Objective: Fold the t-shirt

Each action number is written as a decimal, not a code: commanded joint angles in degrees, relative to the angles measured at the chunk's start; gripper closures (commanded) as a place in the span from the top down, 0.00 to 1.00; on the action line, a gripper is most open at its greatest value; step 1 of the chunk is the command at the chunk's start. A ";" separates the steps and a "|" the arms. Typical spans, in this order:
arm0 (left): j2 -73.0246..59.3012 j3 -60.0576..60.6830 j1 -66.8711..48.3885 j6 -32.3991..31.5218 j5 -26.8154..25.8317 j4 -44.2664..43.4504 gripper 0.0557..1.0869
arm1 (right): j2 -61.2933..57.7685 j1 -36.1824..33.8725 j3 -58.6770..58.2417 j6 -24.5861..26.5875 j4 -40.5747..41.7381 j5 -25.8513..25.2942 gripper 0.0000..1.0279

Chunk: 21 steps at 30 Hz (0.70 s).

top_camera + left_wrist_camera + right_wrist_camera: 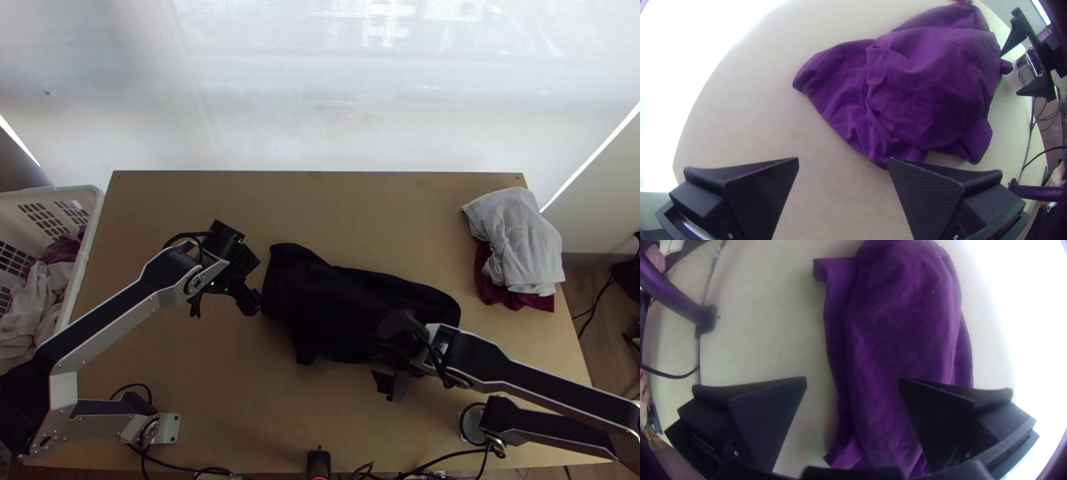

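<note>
Far left in the frame, I see a basket (91, 232) holding rumpled clothes (38, 296). The t-shirt (320, 308) lies bunched mid-frame — my left gripper (225, 312) and right gripper (384, 356) both have jaws apart.

robot lab or workroom, paired arms (120, 310) at a wooden table (240, 400), trailing cables (448, 458), pale sheeting (320, 104)

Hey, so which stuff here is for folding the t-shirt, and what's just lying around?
For the job:
- t-shirt, rumpled mid-table
- left gripper, open near one end of it
- right gripper, open over it

Just lying about:
- grey cloth, far right
- dark red cloth, under the grey
- basket of clothes, far left
</note>
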<state>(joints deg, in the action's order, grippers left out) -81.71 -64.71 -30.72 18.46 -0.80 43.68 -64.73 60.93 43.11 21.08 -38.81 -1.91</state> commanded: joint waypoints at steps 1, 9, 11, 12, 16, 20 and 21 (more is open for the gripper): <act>1.64 2.13 0.84 0.17 0.18 -0.44 0.95 | -2.95 1.04 -1.19 0.01 6.55 -1.16 0.93; 3.23 4.59 1.28 0.17 0.18 -0.70 0.95 | -6.29 1.39 -1.72 0.01 9.72 -2.13 0.93; 3.49 5.03 1.45 0.17 0.18 -0.97 0.95 | -6.81 1.48 -2.16 0.01 10.15 -2.22 0.93; 3.67 5.38 1.54 0.26 0.18 -0.97 0.95 | -7.08 1.56 -2.42 0.01 10.68 -2.31 0.93; 4.37 6.44 1.63 0.17 0.18 -1.41 0.95 | -8.22 1.83 -3.30 0.10 12.97 -4.24 0.90; 4.90 6.88 1.72 0.17 0.18 -1.49 0.95 | -9.10 1.83 -4.09 0.10 14.46 -5.38 0.90; 5.07 6.96 1.89 0.26 0.18 -1.49 0.95 | -9.01 1.83 -4.09 0.10 14.46 -5.56 0.86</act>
<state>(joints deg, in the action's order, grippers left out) -77.69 -58.87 -29.23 18.68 -0.60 42.50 -72.44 62.59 40.05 21.12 -26.48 -5.82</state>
